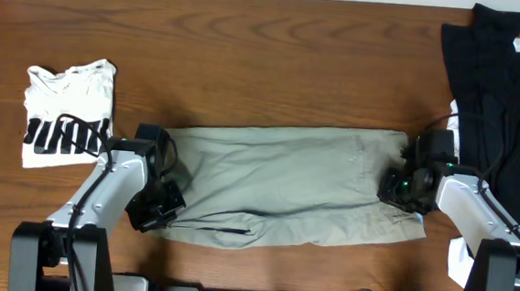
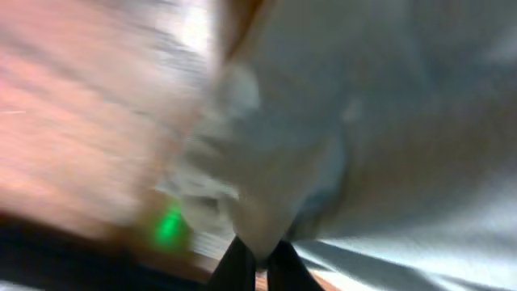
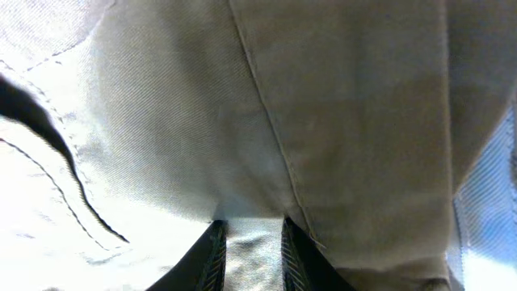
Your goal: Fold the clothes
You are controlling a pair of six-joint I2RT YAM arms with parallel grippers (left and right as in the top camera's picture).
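Khaki-grey shorts fill the right wrist view, a seam running down to the right gripper. Its dark fingers stand part open over the cloth at the shorts' right end.

The left wrist view is all blur, but the left gripper has its fingers close together with fabric bunched into them. I read that as a grasp on the left end.

From overhead, the shorts lie spread lengthwise across the middle of the desk, toward its near edge, with one gripper at each end. The left one is just starting to open, so they don't look set to lift both ends together yet.

A white tee with black bars sits by the left edge, and black garments lie at the far right corner.
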